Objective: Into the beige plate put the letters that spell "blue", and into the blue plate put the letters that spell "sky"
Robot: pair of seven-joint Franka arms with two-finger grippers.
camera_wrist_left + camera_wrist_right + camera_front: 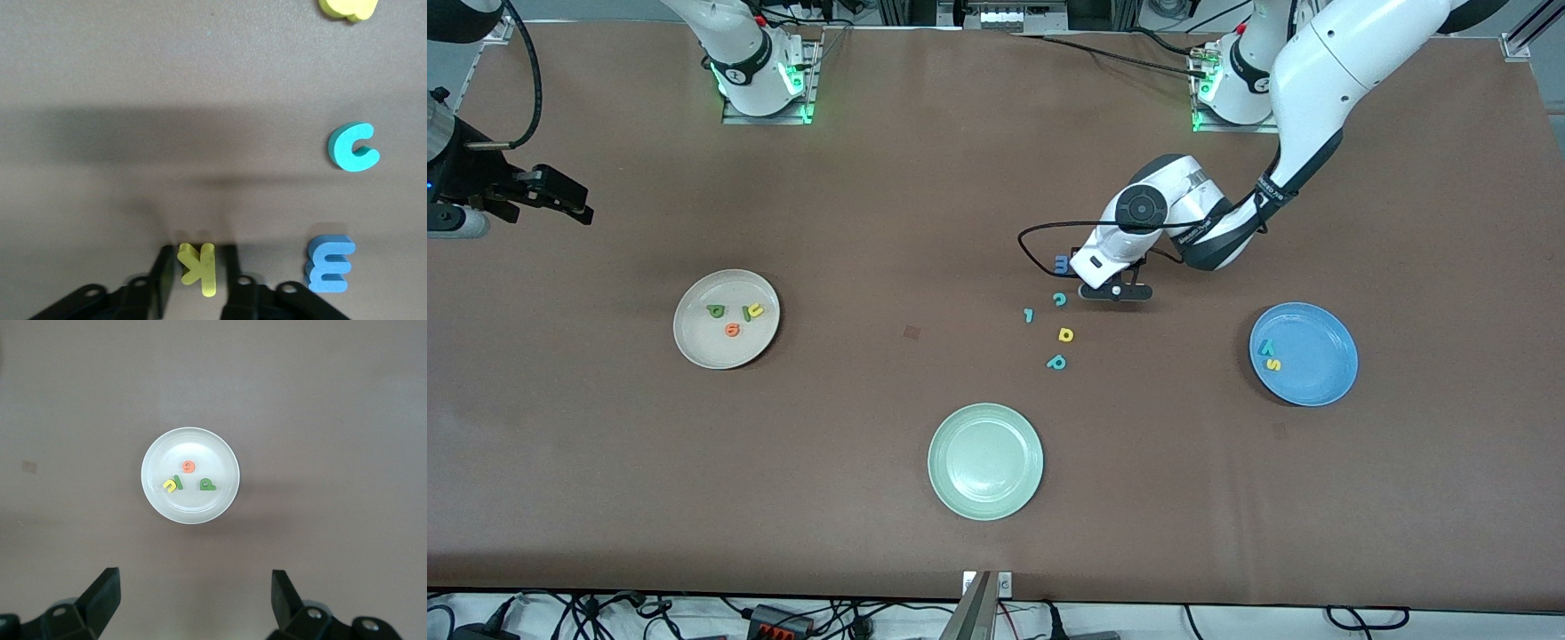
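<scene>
Beige plate (694, 342) holds b, l, u, e — blue plate (1320, 369) holds y, s

Desk (925, 178): matt brown cover, faintly grainy. Yellow k (198, 267) btwn left end effector (198, 273) fingers: matt foam. Beige plate (155, 495) below right end effector (193, 597): smooth, slight sheen.

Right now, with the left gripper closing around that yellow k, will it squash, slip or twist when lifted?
The yellow k looks like thick foam, so probably light and slightly squashy. It sits between the left gripper fingers, stem against one; its uneven arms may let it twist. Flat sides suggest no rolling.
</scene>
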